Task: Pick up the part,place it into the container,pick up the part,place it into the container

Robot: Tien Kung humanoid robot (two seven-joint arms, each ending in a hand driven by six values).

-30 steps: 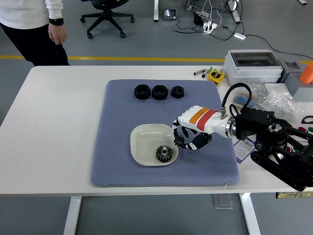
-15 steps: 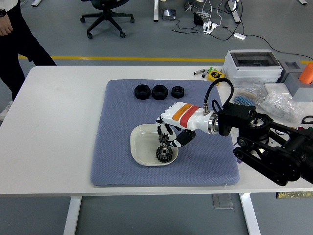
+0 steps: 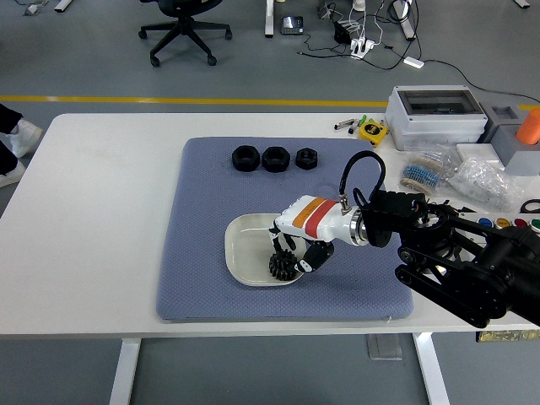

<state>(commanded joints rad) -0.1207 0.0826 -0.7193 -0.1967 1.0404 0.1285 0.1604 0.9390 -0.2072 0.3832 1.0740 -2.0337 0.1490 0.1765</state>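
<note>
Gear [image 3: 281, 267] in white dish [image 3: 242, 249], near its right rim; my right hand [image 3: 297, 246] directly over it, fingers curled down, touching gear; can't tell if gripped; dish sits on blue mat [image 3: 202, 228], mid desk [image 3: 93, 211]; 3 black nuts [image 3: 274, 158] at mat's far edge.

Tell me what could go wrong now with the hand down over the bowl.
The right hand is low over the white bowl, where a black gear already lies near the rim. Setting a second gear down may knock that one. The bowl looks light and sits loose on the blue mat, so a nudge might slide it.
</note>
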